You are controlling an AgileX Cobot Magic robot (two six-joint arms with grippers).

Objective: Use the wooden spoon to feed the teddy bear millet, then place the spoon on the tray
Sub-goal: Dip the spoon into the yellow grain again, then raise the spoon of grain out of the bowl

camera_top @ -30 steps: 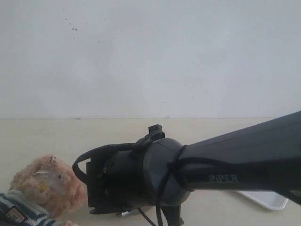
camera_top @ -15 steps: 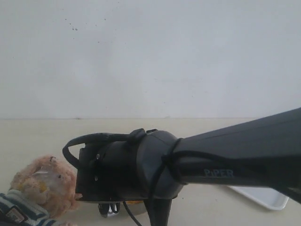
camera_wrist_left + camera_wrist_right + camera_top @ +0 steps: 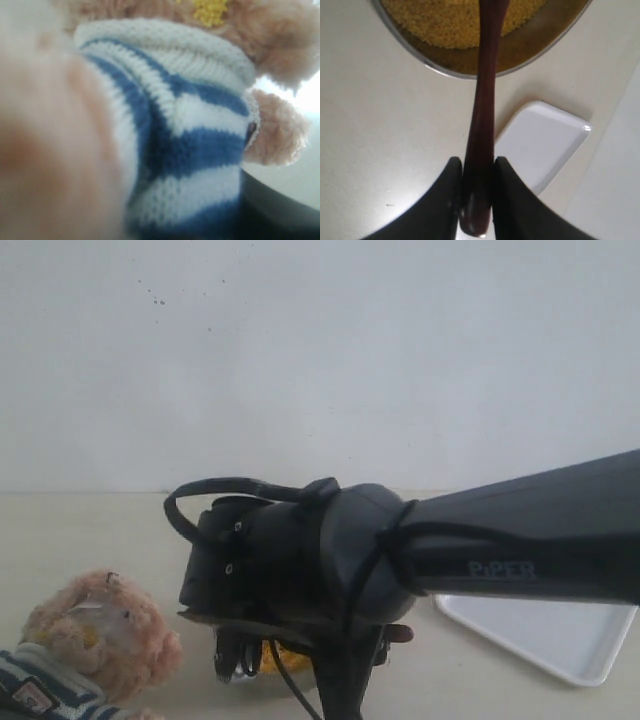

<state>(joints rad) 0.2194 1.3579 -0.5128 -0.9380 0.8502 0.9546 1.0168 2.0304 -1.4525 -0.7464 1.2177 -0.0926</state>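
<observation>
The teddy bear (image 3: 95, 635) sits at the lower left of the exterior view, yellow grains stuck on its face (image 3: 210, 10). Its navy-and-white striped shirt (image 3: 200, 150) fills the left wrist view between the jaws, with one dark finger (image 3: 285, 212) against it. My right gripper (image 3: 477, 165) is shut on the handle of the wooden spoon (image 3: 487, 75). The handle runs out over the millet (image 3: 445, 20) in the steel bowl (image 3: 445, 70), and the spoon's oval end is out of frame. The white tray (image 3: 560, 635) lies to the right, beside the bowl (image 3: 540, 145).
My black right arm (image 3: 330, 570) reaches across the middle of the exterior view and hides most of the bowl, leaving only a patch of millet (image 3: 272, 658) showing under it. A pale wall stands behind the beige tabletop (image 3: 80, 530).
My right wrist swung left toward the bear half a second ago, then rose and drew back right. More of the tray and a bit of millet now show.
</observation>
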